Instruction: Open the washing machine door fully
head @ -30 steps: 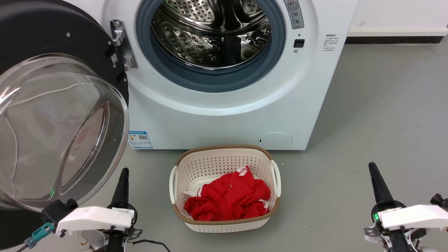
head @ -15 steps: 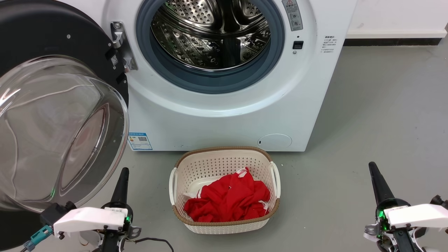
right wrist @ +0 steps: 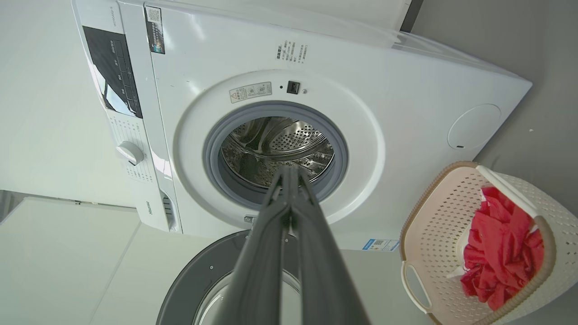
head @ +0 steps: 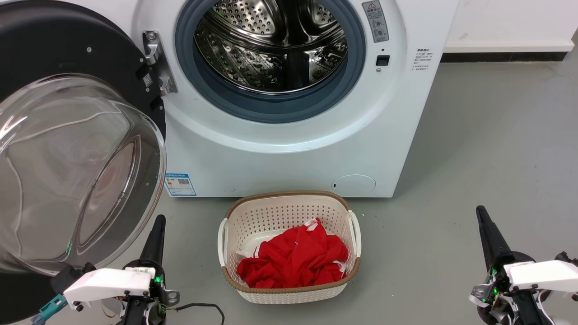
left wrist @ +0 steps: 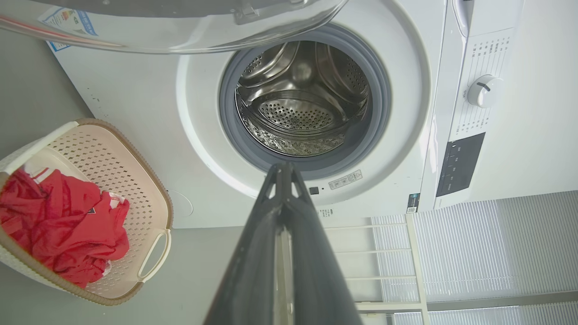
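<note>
The washing machine door (head: pixel 76 162) stands swung wide open on its left hinge, black rim behind, clear glass bowl bulging toward me. Its glass edge (left wrist: pixel 180 31) crosses the top of the left wrist view, and its rim (right wrist: pixel 203 280) lies low in the right wrist view. The steel drum (head: pixel 271 45) is exposed inside its blue-grey ring. My left gripper (head: pixel 158 223) is shut and empty, just below the glass bowl, apart from it. My right gripper (head: pixel 481 214) is shut and empty over the floor at the lower right, far from the machine.
A cream perforated basket (head: pixel 289 203) with a red garment (head: pixel 293 259) sits on the grey floor in front of the machine, between my two arms. A small round white flap (head: pixel 354 184) is low on the machine's front. Grey floor stretches to the right.
The machine and basket have shifted slightly down, so the camera moved. Both grippers stay at about the same height in the picture. The door keeps the same stance.
</note>
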